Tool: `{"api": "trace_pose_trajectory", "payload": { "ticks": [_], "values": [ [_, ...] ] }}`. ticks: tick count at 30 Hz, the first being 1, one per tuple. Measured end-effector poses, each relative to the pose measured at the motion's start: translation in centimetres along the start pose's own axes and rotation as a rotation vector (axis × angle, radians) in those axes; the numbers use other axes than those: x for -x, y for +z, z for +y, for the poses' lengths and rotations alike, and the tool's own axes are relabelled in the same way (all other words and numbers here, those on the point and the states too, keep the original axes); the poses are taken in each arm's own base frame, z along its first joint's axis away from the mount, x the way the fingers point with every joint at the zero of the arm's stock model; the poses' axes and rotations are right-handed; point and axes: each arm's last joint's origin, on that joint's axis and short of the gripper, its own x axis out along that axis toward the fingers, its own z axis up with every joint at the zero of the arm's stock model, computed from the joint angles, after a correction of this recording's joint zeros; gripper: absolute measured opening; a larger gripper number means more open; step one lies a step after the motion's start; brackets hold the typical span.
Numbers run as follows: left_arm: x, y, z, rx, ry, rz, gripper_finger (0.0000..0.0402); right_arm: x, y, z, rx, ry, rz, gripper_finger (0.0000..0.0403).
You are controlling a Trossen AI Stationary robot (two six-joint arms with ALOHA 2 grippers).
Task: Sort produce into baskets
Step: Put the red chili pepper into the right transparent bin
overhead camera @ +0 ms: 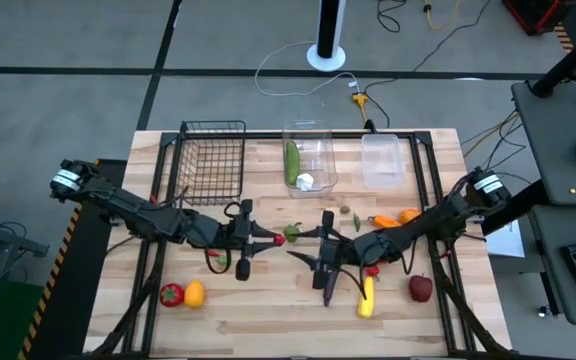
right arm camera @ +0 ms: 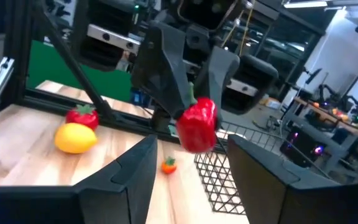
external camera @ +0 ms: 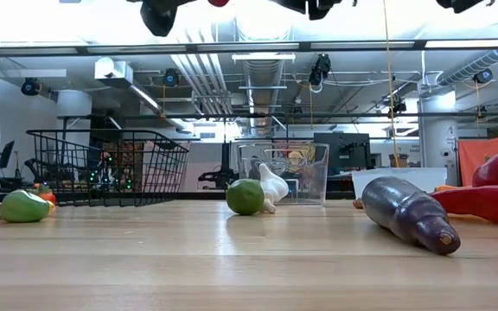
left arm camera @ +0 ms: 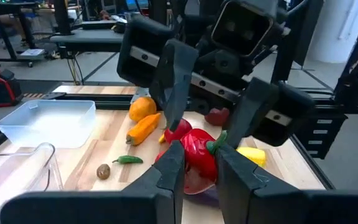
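Across a wooden bench (overhead camera: 268, 320), black wire-mesh basket (overhead camera: 213, 160) at the far left, taller clear bin (overhead camera: 310, 160) beside it holding a cucumber (overhead camera: 292, 160) and garlic (overhead camera: 306, 183), shallower clear bin (overhead camera: 383, 160) further right. Above mid-bench, left tool (overhead camera: 273, 238) closed narrowly on a red pepper (right arm camera: 197, 124), facing right tool (overhead camera: 306, 246), fingers parted wide and empty, just beside the pepper. Below, purple eggplant (external camera: 409, 212), yellow pepper (overhead camera: 367, 298), red apple (overhead camera: 421, 288).
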Motion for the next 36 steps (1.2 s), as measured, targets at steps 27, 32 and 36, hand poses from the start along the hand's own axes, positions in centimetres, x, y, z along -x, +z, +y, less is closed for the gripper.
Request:
{"api": "trace_pose_trajectory", "payload": {
  "ticks": [27,32,36],
  "values": [
    [-0.5,0.9,0.5,0.007,0.111,-0.122,0.0050,-1.6,0.7,-1.7,0.004,-0.085,0.053,0.0233],
    [-1.0,0.6,0.4,-0.013,0.114,-0.131,0.0050,-1.7,0.6,-1.9,0.001,-0.088,0.055,0.0233],
    [-1.1,0.4,0.4,-0.015,0.115,-0.124,0.0050,-1.7,0.6,-1.9,0.004,-0.087,0.056,0.0230]
  ]
}}
